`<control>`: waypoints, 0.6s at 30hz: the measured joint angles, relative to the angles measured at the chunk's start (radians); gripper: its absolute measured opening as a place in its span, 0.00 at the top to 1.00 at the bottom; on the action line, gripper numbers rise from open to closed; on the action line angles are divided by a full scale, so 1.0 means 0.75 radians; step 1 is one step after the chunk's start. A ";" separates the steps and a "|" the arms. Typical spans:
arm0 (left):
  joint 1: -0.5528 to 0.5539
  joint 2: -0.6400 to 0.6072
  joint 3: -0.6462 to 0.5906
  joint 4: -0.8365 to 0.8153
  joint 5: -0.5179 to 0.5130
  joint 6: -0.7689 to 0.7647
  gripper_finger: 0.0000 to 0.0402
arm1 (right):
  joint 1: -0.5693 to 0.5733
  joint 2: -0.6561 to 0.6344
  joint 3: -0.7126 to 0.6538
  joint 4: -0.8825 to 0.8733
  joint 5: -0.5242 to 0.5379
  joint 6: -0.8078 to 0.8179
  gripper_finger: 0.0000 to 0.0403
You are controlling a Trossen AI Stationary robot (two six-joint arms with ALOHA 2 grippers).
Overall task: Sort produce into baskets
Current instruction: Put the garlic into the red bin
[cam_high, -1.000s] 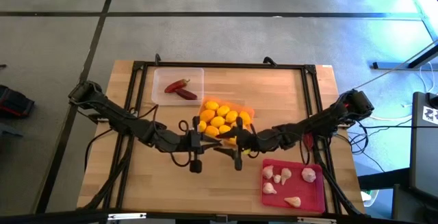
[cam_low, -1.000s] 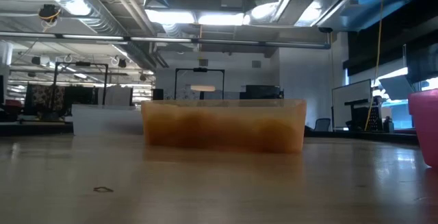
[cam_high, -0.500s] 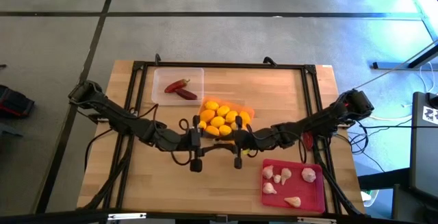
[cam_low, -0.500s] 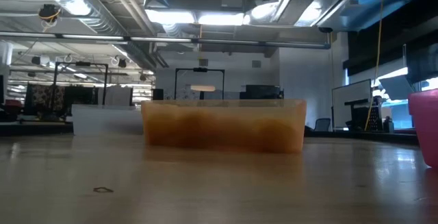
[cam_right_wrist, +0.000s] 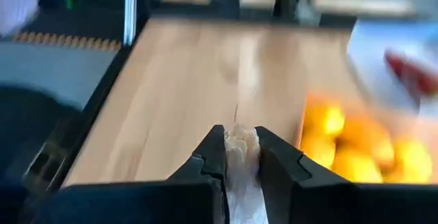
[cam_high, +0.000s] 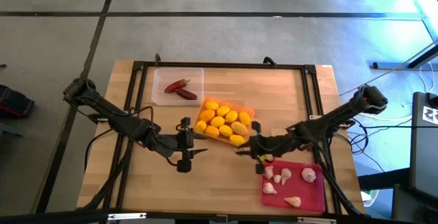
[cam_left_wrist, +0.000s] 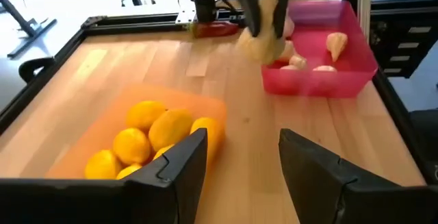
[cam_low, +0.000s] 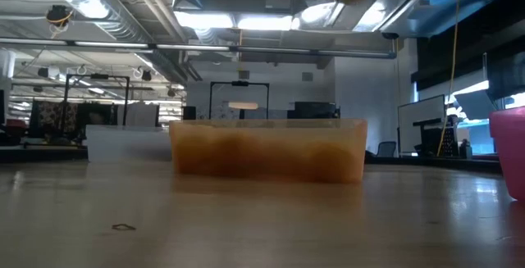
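Gripping a whitish, lumpy garlic bulb between its two dark fingers, the right gripper hangs above the wood table, between the orange tray and the red-pink tray. From the left wrist, the bulb shows as a pale, rough knob held just beside the red-pink tray's near corner, though whether it has crossed the rim cannot be told.

The left gripper sits over bare wood just beside the orange tray, its fingers partly open with nothing between them.

The orange tray holds a heap of yellow oval lemons. The clear tray at the back holds two dark red chili peppers, lying close together. The red-pink tray holds several more garlic bulbs, spread loosely across its floor.
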 joint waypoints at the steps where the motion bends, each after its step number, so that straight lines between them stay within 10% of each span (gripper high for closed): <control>1: 0.002 0.006 0.000 0.003 -0.001 -0.010 0.56 | 0.023 -0.025 0.000 -0.091 -0.005 0.059 0.88; 10: 0.001 0.020 0.000 -0.009 -0.005 -0.008 0.56 | 0.335 -0.073 -0.003 -0.702 -0.129 0.854 0.88; 18: 0.032 0.020 0.000 -0.009 -0.005 -0.002 0.56 | 0.636 -0.069 -0.089 -0.755 -0.086 1.400 0.88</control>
